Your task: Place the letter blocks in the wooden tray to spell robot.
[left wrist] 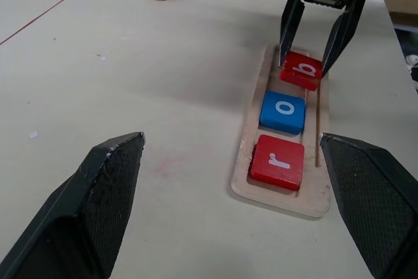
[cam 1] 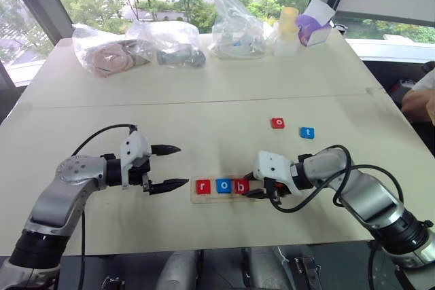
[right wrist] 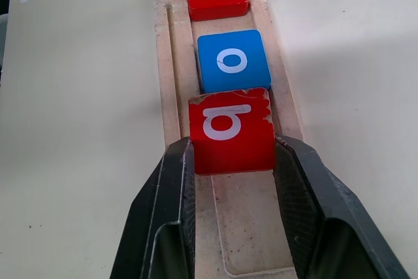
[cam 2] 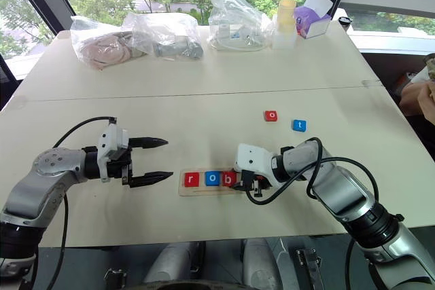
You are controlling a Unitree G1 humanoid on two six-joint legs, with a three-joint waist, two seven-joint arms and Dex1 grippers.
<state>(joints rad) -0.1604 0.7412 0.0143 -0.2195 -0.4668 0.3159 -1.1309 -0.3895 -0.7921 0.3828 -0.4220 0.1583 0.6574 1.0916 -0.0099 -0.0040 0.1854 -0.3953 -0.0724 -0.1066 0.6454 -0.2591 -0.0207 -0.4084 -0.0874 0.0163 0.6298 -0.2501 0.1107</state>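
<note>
In the left eye view, the wooden tray point(cam 1: 221, 189) is seen lying on the pale table point(cam 1: 204, 110), near its front edge and between the two arms. Three letter blocks are laid in it in a row: a red r point(cam 1: 203, 186), a blue o point(cam 1: 223, 185) and a red b point(cam 1: 241, 185). The right gripper point(cam 1: 257, 191) is placed at the tray's right part, and its fingers are clenched on the red b. The left gripper point(cam 1: 171, 166) is held just left of the tray, not touching it, with its fingers spread wide and nothing between them. A second red o point(cam 1: 278, 123) and a blue t point(cam 1: 307, 132) are lying apart on the table, further back and to the right of the tray. Several plastic bags point(cam 1: 170, 42) are placed along the far edge of the table.

In the left wrist view, the two wide-spread black fingers point(left wrist: 98, 207) are seen with the tray beyond them. The red r is nearest, then the blue o, then the red b, which is slightly tilted and grasped from both sides by the other gripper.

In the right wrist view, the red b point(right wrist: 230, 130) is pressed between the two black fingers point(right wrist: 171, 207) and it touches the blue o point(right wrist: 232, 61). The tray's groove under the fingers is bare.
</note>
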